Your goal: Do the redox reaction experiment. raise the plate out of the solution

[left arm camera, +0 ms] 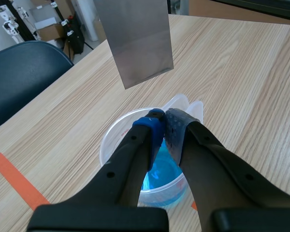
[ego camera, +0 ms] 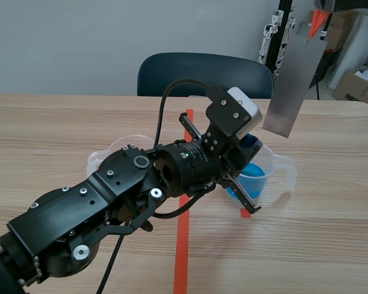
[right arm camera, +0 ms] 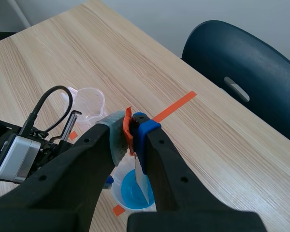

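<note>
**Wood table [ego camera: 61, 122]: plate out of the blue solution**

Tabletop is light wood with a dark blue chair [ego camera: 202, 73] behind the far edge. An orange-red tape line runs down the middle.

Right gripper [right arm camera: 133, 129]: fingers closed tight on the top end of the plate [ego camera: 292, 79], where an orange tab [ego camera: 319, 21] is stuck. The plate hangs straight down from the fingers. It is a bare grey metal sheet, and its lower edge is well above the beaker [ego camera: 276, 168], touching nothing. In the right wrist view it is edge-on, a thin sliver below the pads with the solution [right arm camera: 130, 191] directly under it.

Left gripper [left arm camera: 163, 124]: the arm comes in from the left and reaches past the tape line. Its pads are pinched together in the air above the beaker. One pad is blue, the other grey. The blue liquid sits under and between the fingers, and the plate hangs ahead of and above the tips.

The beaker is clear plastic, upright, about a third full, with its handle on the side away from the left arm.

A second clear beaker [ego camera: 113, 150], with no liquid visible in it, stands beside the left arm's forearm, well back from its fingers.
</note>
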`<state>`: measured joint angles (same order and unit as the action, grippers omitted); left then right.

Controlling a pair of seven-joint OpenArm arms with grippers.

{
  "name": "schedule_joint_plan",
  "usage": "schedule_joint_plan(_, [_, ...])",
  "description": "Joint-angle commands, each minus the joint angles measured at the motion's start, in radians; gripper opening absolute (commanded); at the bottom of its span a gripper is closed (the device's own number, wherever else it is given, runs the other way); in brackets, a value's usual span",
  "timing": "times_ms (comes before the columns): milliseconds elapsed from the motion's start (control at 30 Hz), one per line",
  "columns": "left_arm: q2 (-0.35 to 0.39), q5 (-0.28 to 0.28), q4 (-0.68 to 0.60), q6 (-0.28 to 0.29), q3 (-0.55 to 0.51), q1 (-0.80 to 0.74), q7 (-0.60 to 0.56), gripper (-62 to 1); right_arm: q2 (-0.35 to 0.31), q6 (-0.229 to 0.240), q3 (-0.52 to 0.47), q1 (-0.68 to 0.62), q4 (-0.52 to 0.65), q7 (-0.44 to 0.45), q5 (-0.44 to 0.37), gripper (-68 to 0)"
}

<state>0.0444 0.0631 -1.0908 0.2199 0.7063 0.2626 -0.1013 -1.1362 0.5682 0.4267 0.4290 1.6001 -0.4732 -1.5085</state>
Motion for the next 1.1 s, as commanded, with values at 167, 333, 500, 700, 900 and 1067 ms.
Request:
schedule_joint_plan(167, [-0.008, -0.006, -0.021, -0.002, -0.002, 0.003, -0.013, -56.9, -0.005, 0.000, -0.021, 0.023, 0.008, 0.015, -0.007, -66.4])
schedule_joint_plan(333, [-0.008, -0.006, -0.021, -0.002, -0.002, 0.003, -0.013, -56.9, -0.005, 0.000, -0.021, 0.023, 0.008, 0.015, -0.007, -66.4])
schedule_joint_plan(500, [-0.008, -0.006, -0.021, -0.003, -0.002, 0.003, -0.015, -56.9, -0.005, 0.000, -0.021, 0.023, 0.008, 0.015, -0.007, -66.4])
schedule_joint_plan(700, [-0.010, 0.007, -0.021, -0.035, -0.002, 0.004, -0.056, -56.9, -0.005, 0.000, -0.021, 0.023, 0.008, 0.015, -0.007, -66.4])
schedule_joint_plan(900, [-0.008, 0.008, -0.021, -0.035, -0.002, 0.003, -0.060, -56.9, -0.005, 0.000, -0.021, 0.023, 0.008, 0.015, -0.007, -66.4])
schedule_joint_plan(1067, [-0.008, 0.008, -0.021, -0.035, -0.002, 0.003, -0.065, -56.9, -0.005, 0.000, -0.021, 0.023, 0.008, 0.015, -0.007, -66.4])
